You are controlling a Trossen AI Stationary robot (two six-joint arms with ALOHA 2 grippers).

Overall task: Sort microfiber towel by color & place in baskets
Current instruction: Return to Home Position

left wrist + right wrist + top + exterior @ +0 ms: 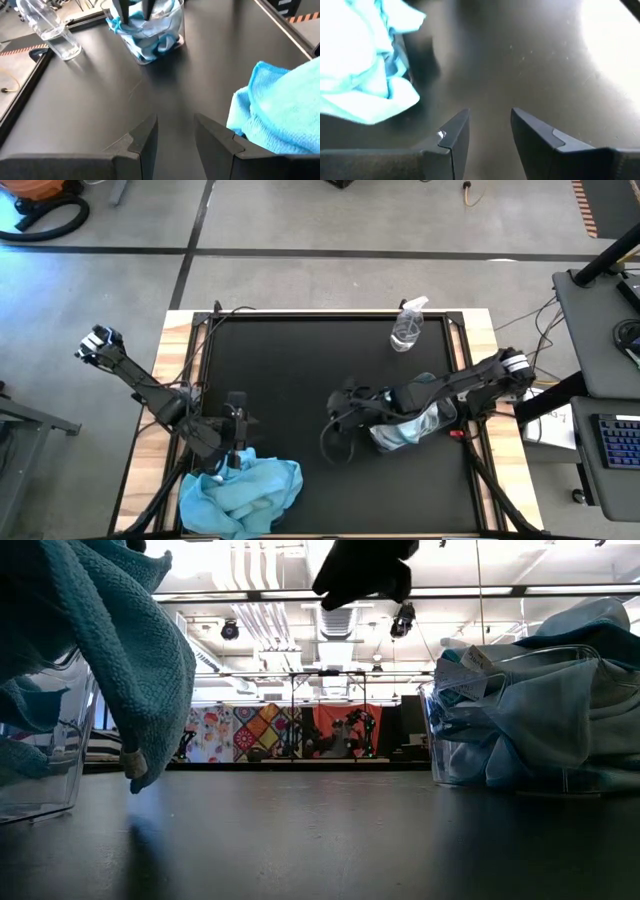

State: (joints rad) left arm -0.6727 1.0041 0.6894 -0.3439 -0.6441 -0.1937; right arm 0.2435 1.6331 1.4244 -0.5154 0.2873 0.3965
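Both jaws stand parted, empty; left arm (pixel 190 430) beside blue towels (pixel 245 490), right arm (pixel 462 385) stretched over a basket (pixel 379 438).

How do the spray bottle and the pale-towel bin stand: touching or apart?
Apart. The left wrist view shows a strip of bare table between the spray bottle and the pale-towel bin; the high view shows the same gap.
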